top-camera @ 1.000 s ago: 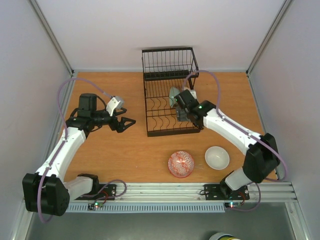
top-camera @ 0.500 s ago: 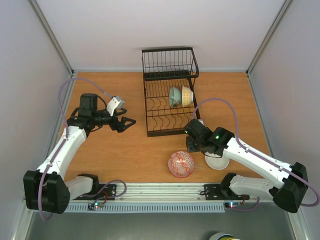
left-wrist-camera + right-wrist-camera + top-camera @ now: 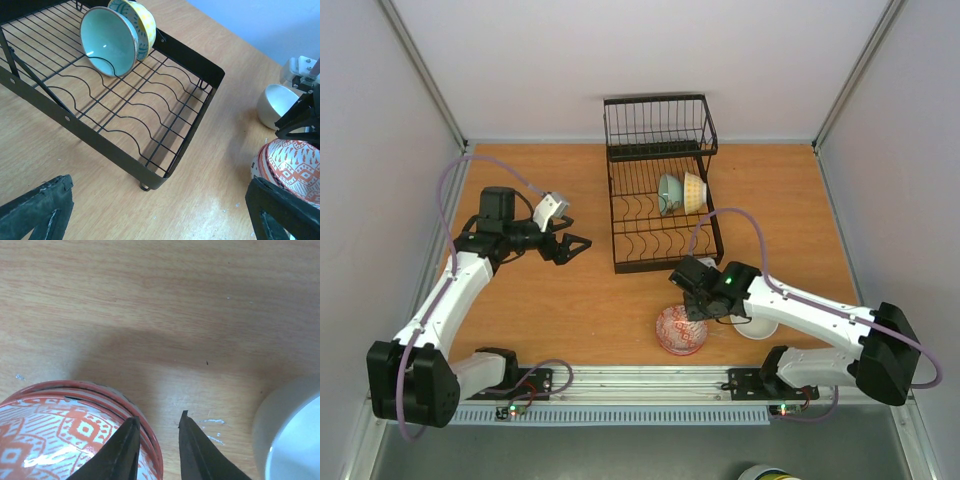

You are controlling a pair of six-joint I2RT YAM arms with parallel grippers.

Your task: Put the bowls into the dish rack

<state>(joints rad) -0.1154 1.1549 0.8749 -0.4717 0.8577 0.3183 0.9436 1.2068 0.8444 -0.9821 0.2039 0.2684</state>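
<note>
Left gripper (image 3: pixel 576 246): wide open, empty, frame's left.
Right gripper (image 3: pixel 158 416): narrow, astride red bowl's (image 3: pixel 65 440) rim; grip unclear.

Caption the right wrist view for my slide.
Right hand straddles rim of red-patterned bowl; white bowl beside it on wooden table.
</note>
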